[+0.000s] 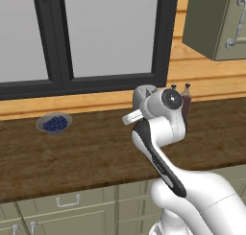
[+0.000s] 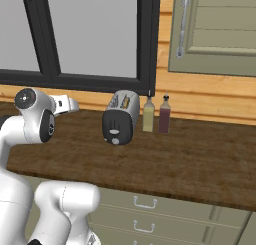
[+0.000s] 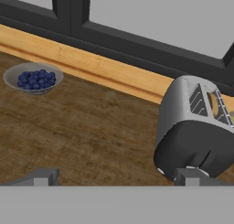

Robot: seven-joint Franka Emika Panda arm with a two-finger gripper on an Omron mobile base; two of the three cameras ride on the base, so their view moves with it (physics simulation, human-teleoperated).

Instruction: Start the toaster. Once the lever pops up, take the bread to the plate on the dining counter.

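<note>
Berry dish (image 1: pixel 54 123): grey bowl of blue berries, left of frame, on the wooden counter (image 1: pixel 72 157).
Bottles (image 2: pixel 156 115): two, standing side by side, centre frame.
Window (image 1: pixel 96 37): dark-framed, upper frame.
Wall cabinet (image 2: pixel 215 31): green, upper right.
Drawers (image 2: pixel 145 209): green, lower frame.

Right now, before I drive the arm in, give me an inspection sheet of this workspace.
Surface: dark wood counter over green drawers.
Job's things: toaster by the back wall, black end facing out; something tan shows in one slot, likely the bread. No plate seen.
Clutter: grey dish of blueberries to the left; two bottles just right of the toaster.
Grippers: gripper open, short of the toaster, holding nothing.
Cables: nothing seen.
Surroundings: black-framed window, green wall cabinet.
</note>
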